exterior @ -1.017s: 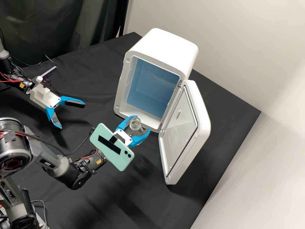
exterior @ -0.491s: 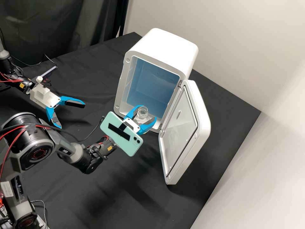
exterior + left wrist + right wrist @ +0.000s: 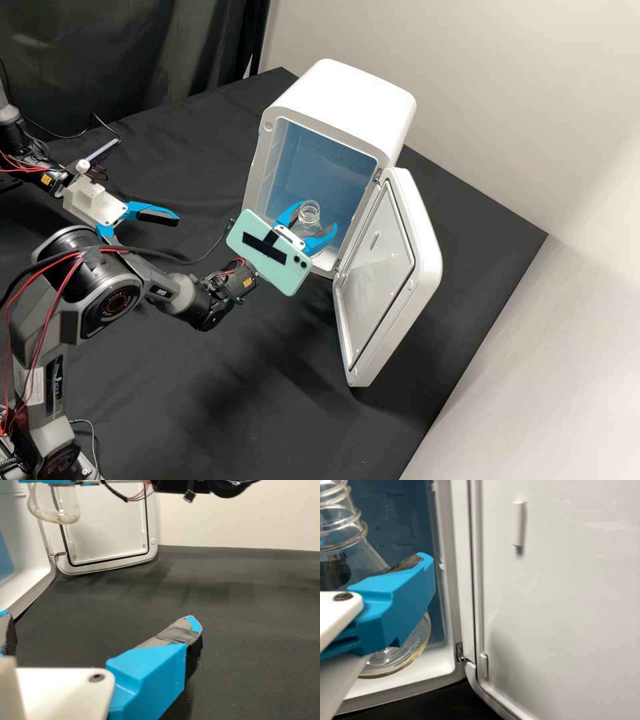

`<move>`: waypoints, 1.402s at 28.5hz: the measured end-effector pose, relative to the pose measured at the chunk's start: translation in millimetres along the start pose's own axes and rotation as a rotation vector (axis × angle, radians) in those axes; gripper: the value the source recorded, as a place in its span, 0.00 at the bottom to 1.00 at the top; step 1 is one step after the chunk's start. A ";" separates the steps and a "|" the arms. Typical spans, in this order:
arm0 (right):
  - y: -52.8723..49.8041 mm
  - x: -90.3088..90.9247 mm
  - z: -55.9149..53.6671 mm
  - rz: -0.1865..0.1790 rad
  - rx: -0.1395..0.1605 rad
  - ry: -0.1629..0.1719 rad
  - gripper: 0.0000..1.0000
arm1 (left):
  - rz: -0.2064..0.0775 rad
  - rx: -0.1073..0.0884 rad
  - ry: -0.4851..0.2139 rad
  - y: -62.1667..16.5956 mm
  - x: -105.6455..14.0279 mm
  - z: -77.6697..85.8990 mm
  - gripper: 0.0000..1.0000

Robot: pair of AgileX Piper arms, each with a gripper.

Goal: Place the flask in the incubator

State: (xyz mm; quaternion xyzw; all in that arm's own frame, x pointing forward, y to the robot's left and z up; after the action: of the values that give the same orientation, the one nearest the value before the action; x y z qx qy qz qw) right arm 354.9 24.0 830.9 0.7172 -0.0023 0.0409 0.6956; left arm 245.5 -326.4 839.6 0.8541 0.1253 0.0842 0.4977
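Looking from high up, what has your right gripper (image 3: pixel 308 233) got?

My 2 blue fingers (image 3: pixel 288 216) pinch the flask (image 3: pixel 308 215) by its body, neck up, low in the mouth of the incubator (image 3: pixel 347 100). The door (image 3: pixel 400 267) is swung wide, and the flask is on that side of the opening. A green phone (image 3: pixel 270 252) is strapped to my wrist.

And your left gripper (image 3: pixel 145 230)?

Spread wide above the bench (image 3: pixel 200 400), well apart from the incubator.

What does the left wrist camera give?

1 taped blue finger (image 3: pixel 165 650) over the black bench, and the other at the frame's edge, far from it. Beyond them are the open door and the flask's round base, clear of the bench.

And the right wrist camera?

My finger lies against the flask's sloped glass. Its base is over the white lower lip (image 3: pixel 420 680) of the opening, near the hinge (image 3: pixel 461 655). I cannot tell whether it touches the lip. The blue lining (image 3: pixel 395 520) is behind it.
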 end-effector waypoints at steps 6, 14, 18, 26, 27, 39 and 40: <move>-7.7 22.6 -4.7 0.003 -0.017 -0.012 0.00 | 0.000 0.000 0.000 0.0 0.0 0.0 1.00; -18.9 48.5 -11.5 -0.021 -0.048 -0.023 0.00 | -0.004 -0.001 0.001 -0.9 0.2 -0.3 1.00; -25.3 60.0 -16.4 -0.023 -0.075 -0.012 0.00 | -0.001 0.001 0.001 0.1 2.1 -0.6 1.00; -37.7 80.0 -22.9 -0.034 -0.094 -0.014 0.00 | 0.001 0.001 0.000 0.7 2.6 -0.6 1.00; -39.3 83.0 -22.5 -0.034 -0.095 -0.017 0.00 | 0.001 0.001 0.000 0.7 2.6 -0.6 1.00; -51.7 111.5 -27.9 -0.062 -0.094 -0.041 0.00 | 0.007 0.004 -0.001 2.5 5.2 -0.9 1.00; -51.4 113.7 -28.1 -0.060 -0.093 -0.044 0.00 | 0.007 0.003 -0.001 2.2 5.9 -1.2 1.00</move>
State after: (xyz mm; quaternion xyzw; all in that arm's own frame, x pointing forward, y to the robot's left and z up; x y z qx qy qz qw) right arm 469.7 59.8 787.5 0.6846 0.0020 0.0041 0.7289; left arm 251.1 -324.7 842.2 0.8554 0.1225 0.0854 0.4960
